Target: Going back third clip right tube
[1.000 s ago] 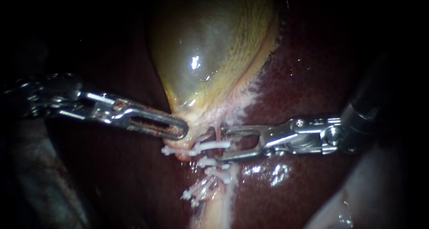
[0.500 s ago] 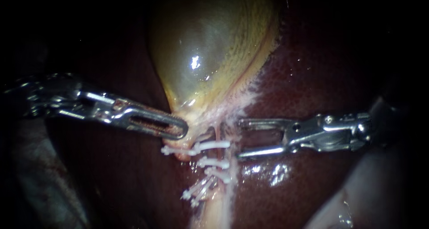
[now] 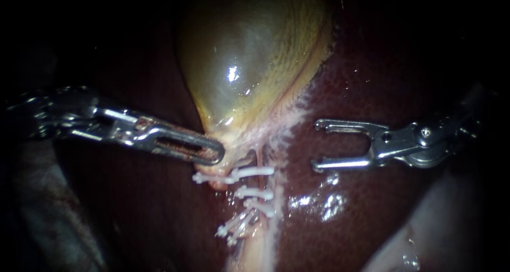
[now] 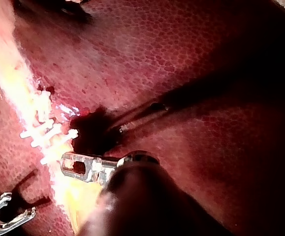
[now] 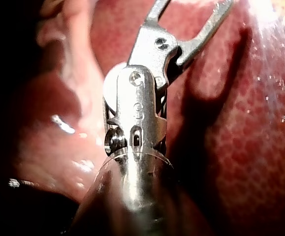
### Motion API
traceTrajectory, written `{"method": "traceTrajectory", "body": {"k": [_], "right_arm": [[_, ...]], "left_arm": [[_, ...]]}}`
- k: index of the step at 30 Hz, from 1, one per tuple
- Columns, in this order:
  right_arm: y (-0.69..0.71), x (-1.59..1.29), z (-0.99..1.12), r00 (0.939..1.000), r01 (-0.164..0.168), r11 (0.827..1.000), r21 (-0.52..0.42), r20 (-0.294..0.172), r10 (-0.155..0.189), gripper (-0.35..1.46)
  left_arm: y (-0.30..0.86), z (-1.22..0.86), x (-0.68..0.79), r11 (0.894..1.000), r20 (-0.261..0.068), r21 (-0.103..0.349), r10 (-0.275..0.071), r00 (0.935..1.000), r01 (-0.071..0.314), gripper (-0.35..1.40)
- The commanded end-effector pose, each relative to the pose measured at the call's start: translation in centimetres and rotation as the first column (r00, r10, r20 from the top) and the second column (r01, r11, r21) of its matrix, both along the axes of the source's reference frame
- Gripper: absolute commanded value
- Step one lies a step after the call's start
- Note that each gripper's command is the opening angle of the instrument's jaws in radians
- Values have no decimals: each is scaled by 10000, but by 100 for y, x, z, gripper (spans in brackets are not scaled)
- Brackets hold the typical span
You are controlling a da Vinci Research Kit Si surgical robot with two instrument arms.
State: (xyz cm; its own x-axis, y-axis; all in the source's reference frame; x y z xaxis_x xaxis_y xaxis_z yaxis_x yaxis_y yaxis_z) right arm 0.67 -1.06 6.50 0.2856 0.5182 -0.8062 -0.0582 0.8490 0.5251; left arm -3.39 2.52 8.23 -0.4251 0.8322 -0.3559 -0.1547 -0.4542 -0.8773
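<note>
The left instrument (image 3: pixel 215 154) has not moved; its pincer is closed on the neck of the gallbladder (image 3: pixel 249 54) and holds it taut. Just beside its tip, white clips are stacked across the right tube (image 3: pixel 259 159). The top clip (image 3: pixel 255 172) is the one the right instrument bracketed a second ago. It now sits alone, apparently closed around the tube. The right instrument (image 3: pixel 317 145) has backed away to the right over the liver (image 3: pixel 372 81) and is well clear of the clips. Its pincer is spread wide and holds nothing. The clip looks to be released, and the withdrawal seems well under way.
</note>
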Motion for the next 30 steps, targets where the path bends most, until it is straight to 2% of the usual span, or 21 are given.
{"method": "traceTrajectory", "body": {"k": [1, 10, 17, 20, 30], "right_arm": [[-1, 0, 0, 10000, -6, 10000, 10, 9, 6, 52], [-3, 0, 1, 10000, -6, 10000, -2, 5, 6, 52], [-8, -3, 3, 10000, -1, 10000, -37, -7, 1, 51], [-8, -3, 3, 10000, -1, 10000, -40, -8, 1, 51], [-9, -3, 3, 10000, -1, 10000, -47, -10, 1, 51]], "left_arm": [[0, 0, -1, 10000, 13, -10, -41, 10000, 41, -35], [5, 10, -15, 9982, 29, 7, -604, 9982, 604, -35], [11, 21, -28, 9935, 42, -75, -1139, 9935, 1140, -35], [10, 30, -36, 9907, 95, -75, -1355, 9907, 1356, -35], [-2, 56, -58, 9884, -57, -152, -1515, 9884, 1514, -35]]}}
